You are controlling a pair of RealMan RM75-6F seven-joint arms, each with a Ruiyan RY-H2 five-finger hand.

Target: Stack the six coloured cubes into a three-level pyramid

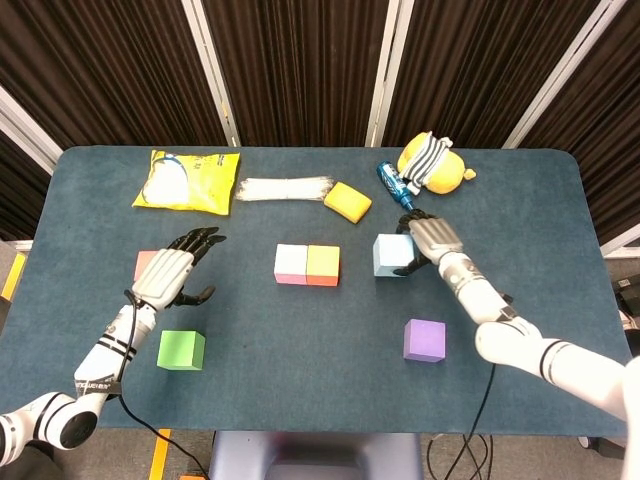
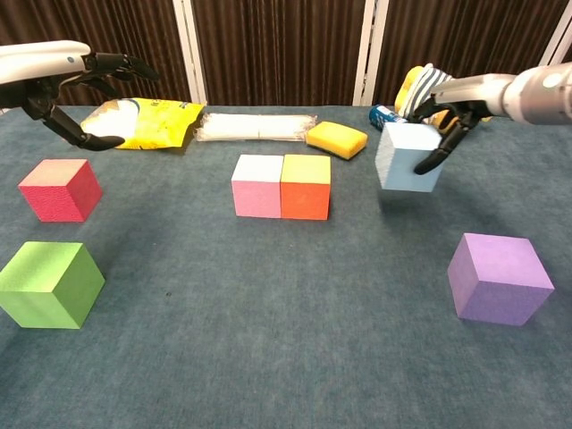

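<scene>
- Evidently the light blue cube [image 2: 409, 157] is light: the right hand [image 1: 428, 240] carries it clear of the bench [image 2: 268, 340], thumb clamped on its front face and fingers on its back, just right of the orange cube [image 1: 323, 265].
- It looks like a foam block with a matte, faintly textured skin, so probably grippy and slightly yielding; a firm squeeze should not harm it.
- Best hold, I judge, is across two opposite flat faces, thumb against fingers, leaving the underside free to land flat.
- Pink cube [image 1: 290, 263] touches the orange one, forming the base row's start.
- Left hand [image 1: 172, 270] hovers with fingers spread, holding nothing, above the red cube [image 2: 60, 189]; green cube [image 2: 48, 284] and purple cube [image 2: 499, 278] sit apart.
</scene>
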